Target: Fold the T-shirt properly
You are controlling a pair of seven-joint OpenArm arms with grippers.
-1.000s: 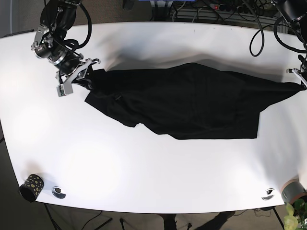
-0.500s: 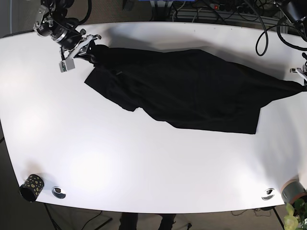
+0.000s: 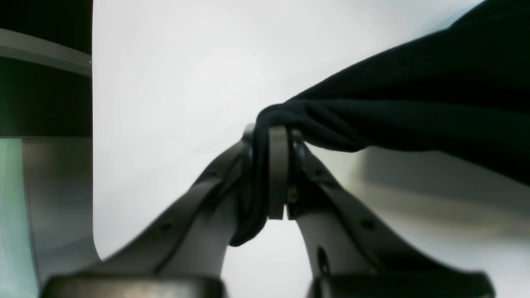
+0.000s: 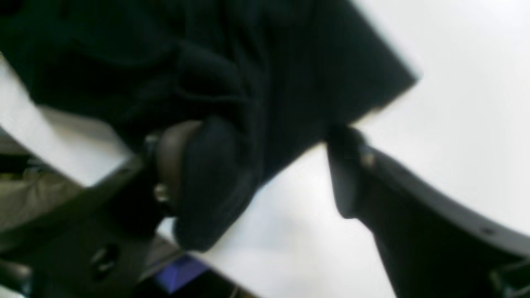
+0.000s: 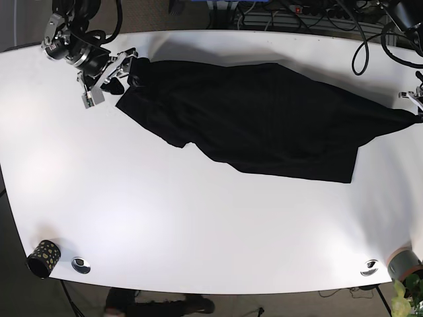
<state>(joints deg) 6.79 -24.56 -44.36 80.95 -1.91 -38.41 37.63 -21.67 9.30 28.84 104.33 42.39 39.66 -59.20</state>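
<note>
Base view shows the black T-shirt (image 5: 264,119) drawn out long across the far half of the white bench (image 5: 198,224), with my left gripper holding it at one end. My left gripper (image 3: 276,174) sits at the bench's edge on that view's right, its jaws pressed together on a bunched corner of the fabric, which wraps over one fingertip and runs away taut. I judge this pinch is kept so the cloth stays stretched while the other end is worked. My right gripper (image 4: 256,165) is at the opposite end, near the far corner; its jaws stand spread, with a dark fold of the shirt draped against one finger and the other finger clear of it. The wrist picture is blurred, so I cannot say the cloth is truly free. The garment is still rumpled, one edge slanting, no fold yet made.

The bench is smooth, glossy and bare around the shirt. A speckled cup (image 5: 43,257) stands at its near corner, and cables (image 5: 291,13) trail behind the far edge.
</note>
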